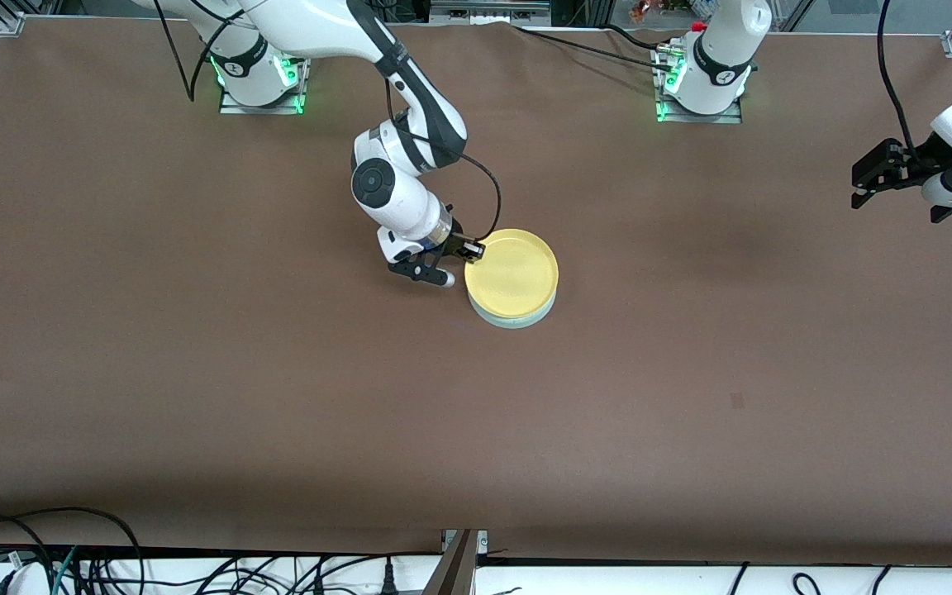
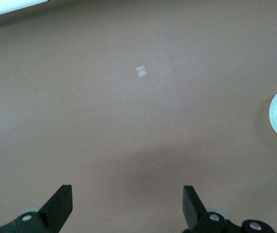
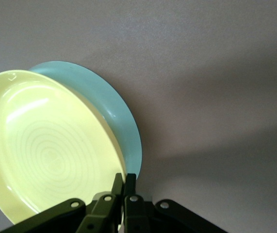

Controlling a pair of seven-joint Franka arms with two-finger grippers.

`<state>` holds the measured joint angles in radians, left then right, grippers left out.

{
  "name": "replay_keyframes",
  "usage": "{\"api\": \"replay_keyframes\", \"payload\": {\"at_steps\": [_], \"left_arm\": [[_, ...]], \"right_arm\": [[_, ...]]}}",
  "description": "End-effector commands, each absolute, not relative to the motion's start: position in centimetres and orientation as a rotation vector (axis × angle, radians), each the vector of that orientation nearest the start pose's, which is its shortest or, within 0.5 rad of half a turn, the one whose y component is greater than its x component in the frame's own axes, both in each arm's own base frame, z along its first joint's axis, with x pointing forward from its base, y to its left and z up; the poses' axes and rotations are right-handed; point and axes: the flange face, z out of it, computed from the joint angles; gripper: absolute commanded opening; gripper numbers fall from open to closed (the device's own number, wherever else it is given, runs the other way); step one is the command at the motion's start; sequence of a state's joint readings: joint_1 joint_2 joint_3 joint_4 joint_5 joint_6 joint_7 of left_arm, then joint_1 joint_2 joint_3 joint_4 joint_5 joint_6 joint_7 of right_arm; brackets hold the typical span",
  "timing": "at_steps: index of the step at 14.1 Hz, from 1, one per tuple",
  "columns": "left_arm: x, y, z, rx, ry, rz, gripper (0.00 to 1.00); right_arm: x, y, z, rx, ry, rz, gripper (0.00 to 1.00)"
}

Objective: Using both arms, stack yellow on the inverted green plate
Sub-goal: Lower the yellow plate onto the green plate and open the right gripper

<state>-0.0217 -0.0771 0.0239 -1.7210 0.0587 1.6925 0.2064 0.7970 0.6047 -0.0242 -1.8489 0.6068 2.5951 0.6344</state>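
Front view: the right gripper [image 1: 465, 263] pinches the rim of the yellow plate [image 1: 514, 272], fingers together on it, at the edge toward the right arm's end. Yellow sits on the green plate [image 1: 517, 321] mid-table. The left gripper [image 1: 867, 183] hovers over the left arm's end of the brown table [image 1: 278, 397], fingers apart.

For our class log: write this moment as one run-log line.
yellow plate: on green plate | right gripper: fingers shut on yellow plate rim | left gripper: open, waiting over table
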Motion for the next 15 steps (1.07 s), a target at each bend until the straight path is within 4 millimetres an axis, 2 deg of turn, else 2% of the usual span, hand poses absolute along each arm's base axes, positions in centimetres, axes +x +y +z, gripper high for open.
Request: {"api": "replay_keyframes", "payload": {"at_steps": [1, 2, 4, 5, 8, 10, 11, 12, 14, 15], "left_arm": [[55.0, 0.8, 61.3, -3.047, 0.321, -0.071, 1.00], [55.6, 0.7, 61.2, -3.046, 0.323, -0.066, 1.00], [56.3, 0.1, 61.5, -3.047, 0.334, -0.034, 1.00], [56.4, -0.4, 61.6, -3.048, 0.328, -0.028, 1.00], [56.0, -0.8, 61.4, -3.065, 0.250, 0.008, 1.00], [56.1, -0.6, 61.3, -3.066, 0.245, 0.010, 1.00], [56.0, -0.7, 61.3, -3.066, 0.250, 0.013, 1.00], [56.0, -0.7, 61.3, -3.066, 0.245, 0.013, 1.00], [56.1, -0.7, 61.2, -3.067, 0.252, 0.015, 1.00], [56.1, -0.7, 61.2, -3.067, 0.250, 0.017, 1.00]], "right_arm": [[47.6, 45.2, 20.8, -2.727, 0.527, 0.141, 0.00], [47.6, 45.2, 20.6, -2.727, 0.530, 0.142, 0.08], [47.5, 45.1, 20.0, -2.715, 0.567, 0.162, 0.75], [47.4, 45.3, 19.9, -2.715, 0.566, 0.162, 1.00], [48.1, 45.2, 20.7, -2.705, 0.550, 0.150, 1.00], [48.3, 45.2, 22.5, -2.691, 0.547, 0.152, 1.00], [49.0, 44.3, 24.0, -2.692, 0.554, 0.178, 1.00], [50.8, 42.3, 26.5, -2.692, 0.573, 0.183, 1.00], [52.7, 39.4, 31.5, -2.694, 0.571, 0.250, 1.00], [54.1, 37.3, 33.9, -2.691, 0.580, 0.258, 1.00]]}}
